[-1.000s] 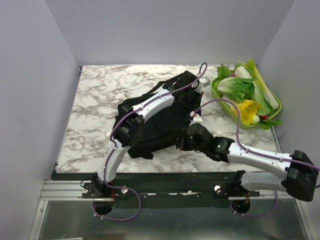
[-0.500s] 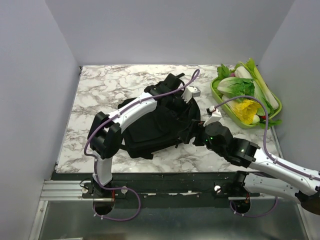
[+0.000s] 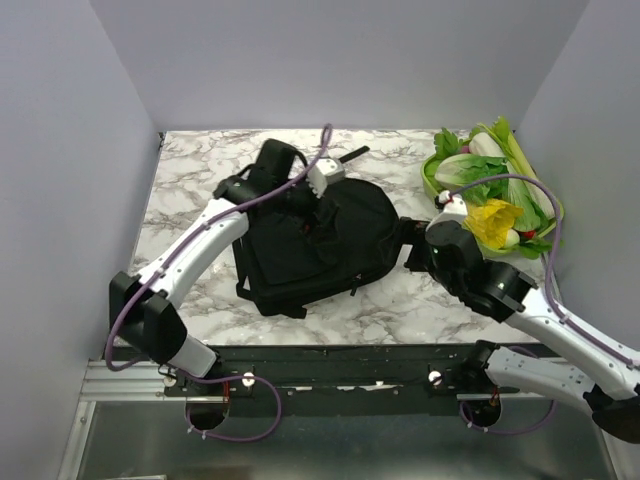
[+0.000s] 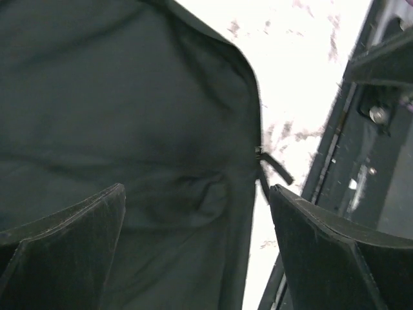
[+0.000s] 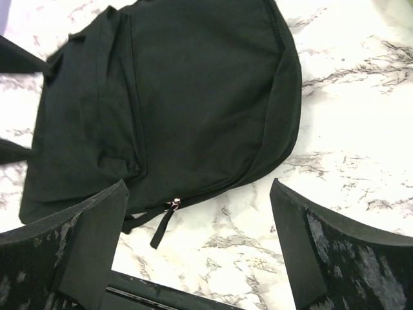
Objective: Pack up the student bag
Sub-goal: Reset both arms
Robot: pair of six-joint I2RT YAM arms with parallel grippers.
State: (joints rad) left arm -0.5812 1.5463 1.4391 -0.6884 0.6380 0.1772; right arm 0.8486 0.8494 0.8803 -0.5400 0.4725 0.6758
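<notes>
Both jaws just sprang wide, released. R gripper (image 5: 203, 258) empty beside the large soft black fabric backpack (image 3: 310, 250), which lies flat mid marble bench (image 3: 200, 170) and looks zipped. L gripper (image 4: 200, 252) hangs above its far part. Packing prob. done.

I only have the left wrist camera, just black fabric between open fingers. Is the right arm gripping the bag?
Observer: No. The right gripper is open and holds nothing, by the right end of the student bag.
Operator: Where is my left gripper over it?
Observer: In the top view, it hangs over the bag's middle, a little toward the far side.
Operator: Anything else on the table?
Observer: A green tray of vegetables in the far right corner, apart from the bag.
</notes>
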